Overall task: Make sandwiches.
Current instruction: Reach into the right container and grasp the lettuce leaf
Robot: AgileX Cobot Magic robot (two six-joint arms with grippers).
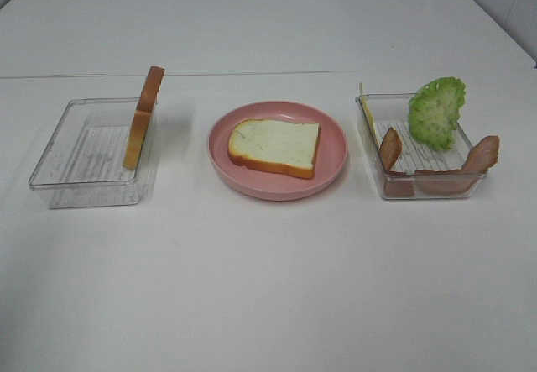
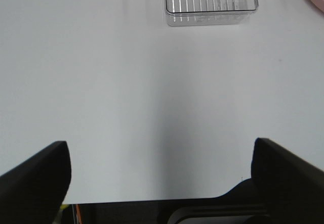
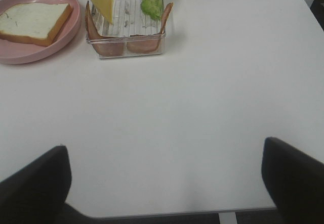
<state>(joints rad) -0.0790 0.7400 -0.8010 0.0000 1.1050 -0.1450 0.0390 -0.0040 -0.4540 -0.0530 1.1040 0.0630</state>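
Exterior high view: one white bread slice with tan-orange crust lies flat on the round pink plate, mid-table on the white table. Left of the plate, the left clear rectangular plastic tray holds a second bread slice standing on edge against its right wall. The right clear plastic tray holds the fillings: a frilly green lettuce leaf propped upright at the far side, a yellow-orange cheese square on edge along the left wall, and reddish-brown bacon strips leaning at both side walls and along the near wall. Nothing stacked yet. Wrist views: left gripper spread wide and empty over bare table, near side of the left tray. The right gripper is likewise spread and empty, near side of the right tray.
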